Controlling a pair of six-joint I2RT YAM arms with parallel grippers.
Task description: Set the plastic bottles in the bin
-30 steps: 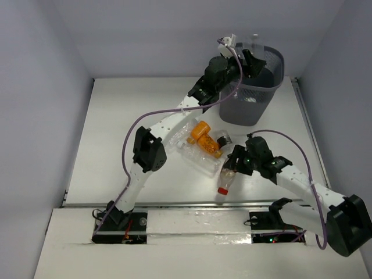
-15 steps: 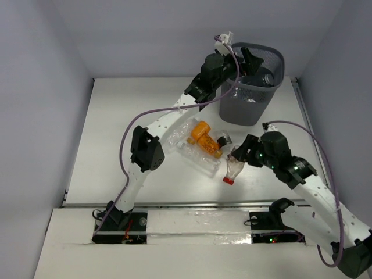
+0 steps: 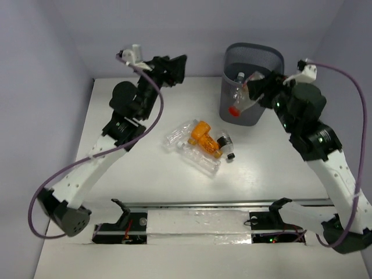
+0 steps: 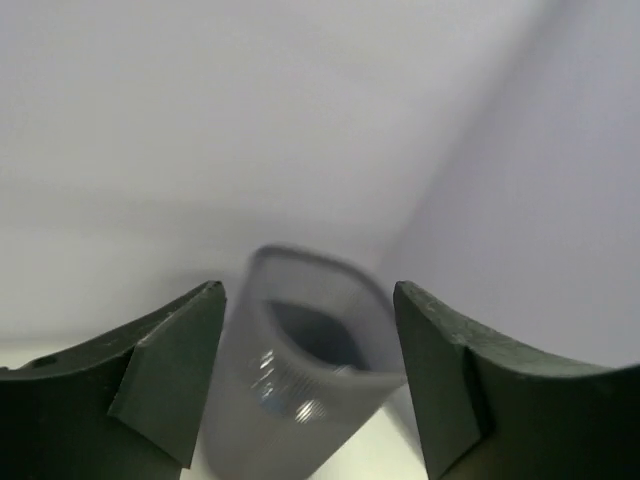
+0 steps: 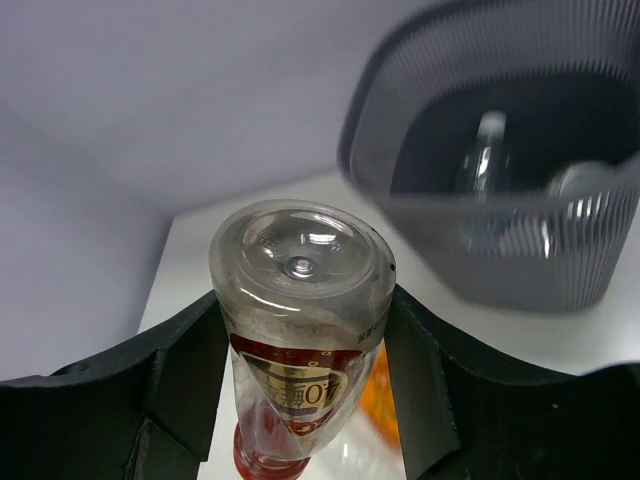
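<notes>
My right gripper (image 3: 256, 90) is raised beside the bin (image 3: 251, 115), shut on a clear red-capped bottle (image 3: 240, 102) that hangs cap-down against the bin's near wall. In the right wrist view that bottle (image 5: 300, 330) fills the gap between the fingers of the right gripper (image 5: 300, 350), base toward the camera, with the bin (image 5: 520, 270) to the right and clear bottles (image 5: 487, 150) inside it. My left gripper (image 3: 176, 64) is high at the back left, open and empty. In its own view the left gripper (image 4: 310, 370) frames the blurred bin (image 4: 270, 400) far ahead.
A pile of bottles lies mid-table: an orange one (image 3: 201, 132), a dark-capped one (image 3: 224, 140) and clear crinkled ones (image 3: 179, 135). Another clear bottle (image 3: 239, 78) rests inside the bin. Walls close in the table at the back and both sides.
The left arm pulled its gripper away from the bin and swung far left. The right arm lifted the red-capped bottle off the table and carried it up to the bin.
</notes>
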